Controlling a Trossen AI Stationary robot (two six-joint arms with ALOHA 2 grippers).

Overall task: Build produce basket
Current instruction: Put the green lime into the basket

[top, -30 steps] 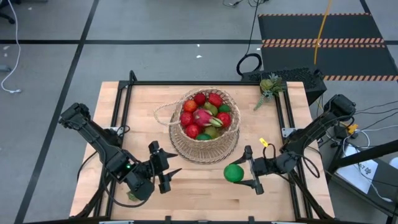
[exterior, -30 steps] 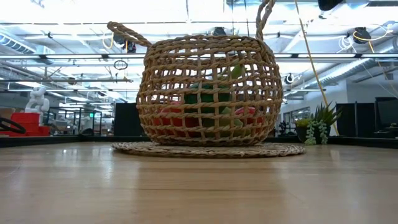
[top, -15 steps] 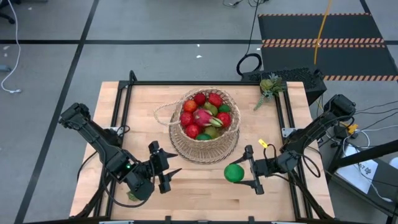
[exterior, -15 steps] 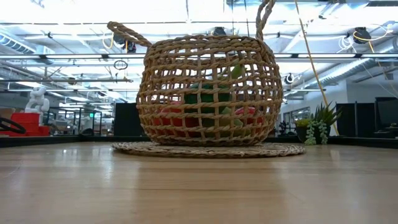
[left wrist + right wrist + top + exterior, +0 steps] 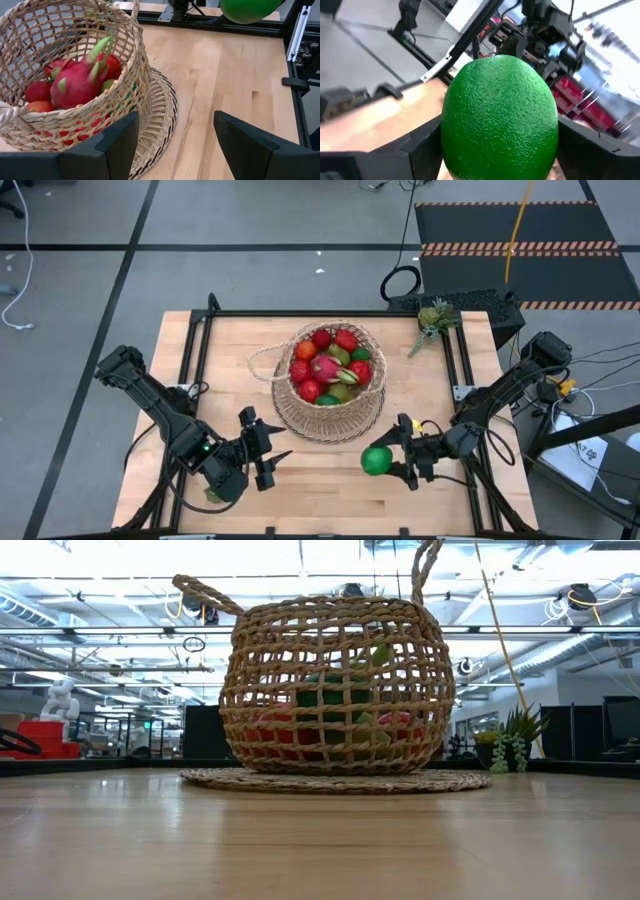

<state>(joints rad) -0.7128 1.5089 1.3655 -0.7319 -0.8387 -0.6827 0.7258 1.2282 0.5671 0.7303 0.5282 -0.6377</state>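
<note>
Filling the right wrist view, green lime [image 5: 499, 117] clamped in right gripper [image 5: 398, 461]; left gripper [image 5: 262, 455] open, empty.

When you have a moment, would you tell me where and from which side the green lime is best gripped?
Grip the lime across its widest middle, coming level from the right side of the table, as the right gripper already does with its jaws on either side. The fruit is round and pebbled, so a hold off the middle would likely let it slip out.

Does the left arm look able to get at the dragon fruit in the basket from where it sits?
Probably yes: the left hand is open beside the basket, whose top is open, and the dragon fruit lies uncovered on top.
</note>
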